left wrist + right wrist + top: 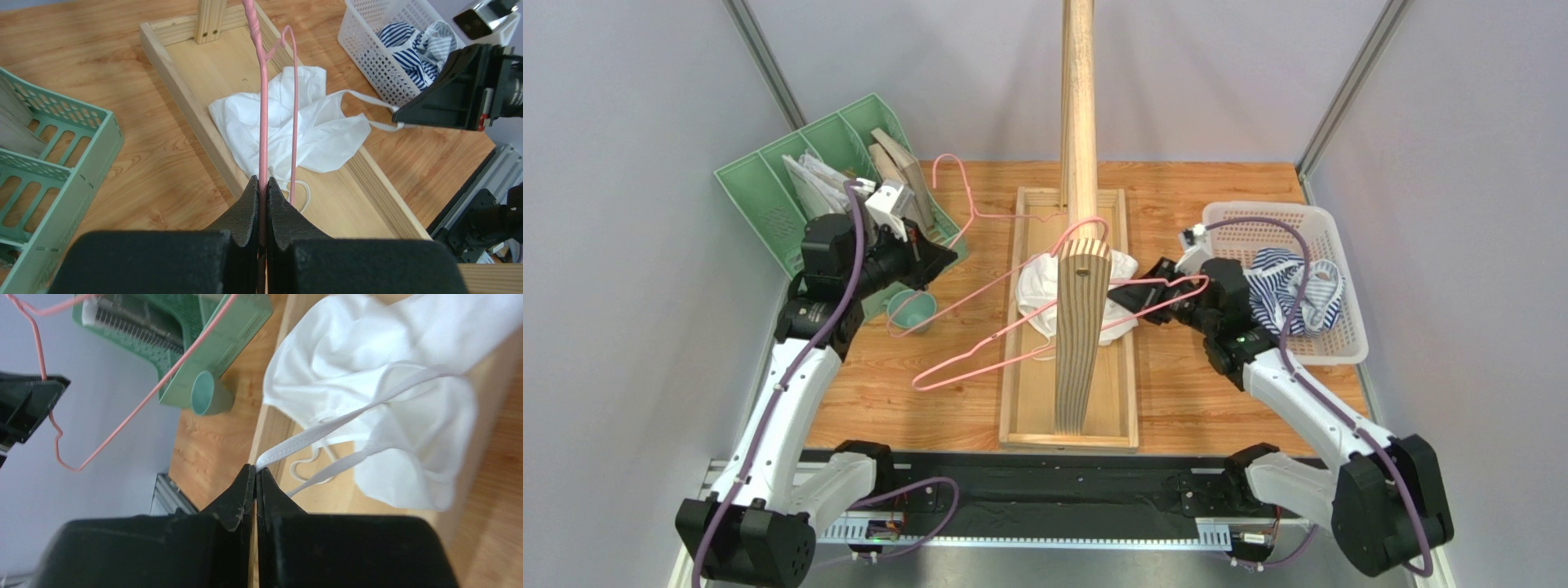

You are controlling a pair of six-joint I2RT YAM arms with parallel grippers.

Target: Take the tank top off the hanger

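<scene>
Wooden table [891, 380] bears a tray [1010, 404], where the white tank top [307, 128] lies crumpled beneath the pink hanger [263, 122]. Left gripper [263, 196] pinches the hanger's wire; right gripper [255, 478] pinches a slack strap [344, 419].

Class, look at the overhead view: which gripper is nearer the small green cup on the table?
Left. The left gripper is just beyond the green cup. The right gripper is across the wooden tray, far to the cup's right.
</scene>
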